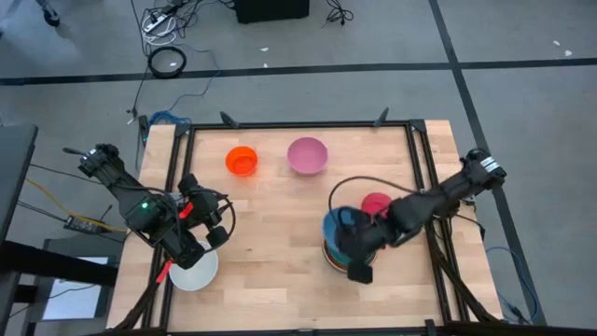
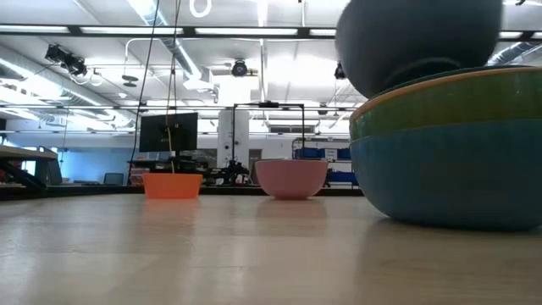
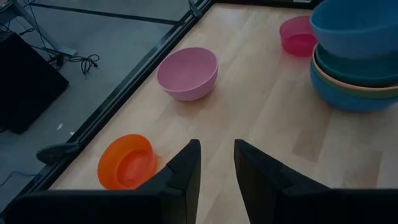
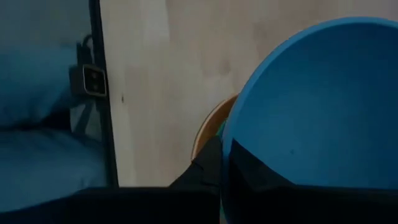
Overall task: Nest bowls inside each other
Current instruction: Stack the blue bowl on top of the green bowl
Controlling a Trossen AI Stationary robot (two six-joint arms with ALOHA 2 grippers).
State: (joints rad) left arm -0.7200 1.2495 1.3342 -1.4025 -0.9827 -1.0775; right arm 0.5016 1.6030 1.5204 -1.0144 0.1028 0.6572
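Blue bowl (image 1: 338,231) sits pinched by its rim in my right claw (image 1: 357,271), directly over the stack (image 1: 328,252), while the pink bowl (image 1: 307,155) at twelve o'clock lies nearer than to my half-open, empty left claw (image 1: 214,236).

A: What surrounds the work area?

B: A light wooden table (image 1: 280,233) with a black metal frame (image 1: 298,124) along its edges, standing on a grey floor (image 1: 522,112) crossed by dark lines.

A: Anything on that floor?

B: A coiled black cable (image 1: 168,62), a white power strip (image 1: 159,21) with tangled cords, and a black box (image 1: 270,9) at the far edge.

A: And beyond the table, at table height?

B: A dark monitor (image 2: 168,132) and bright ceiling lights (image 2: 279,32).
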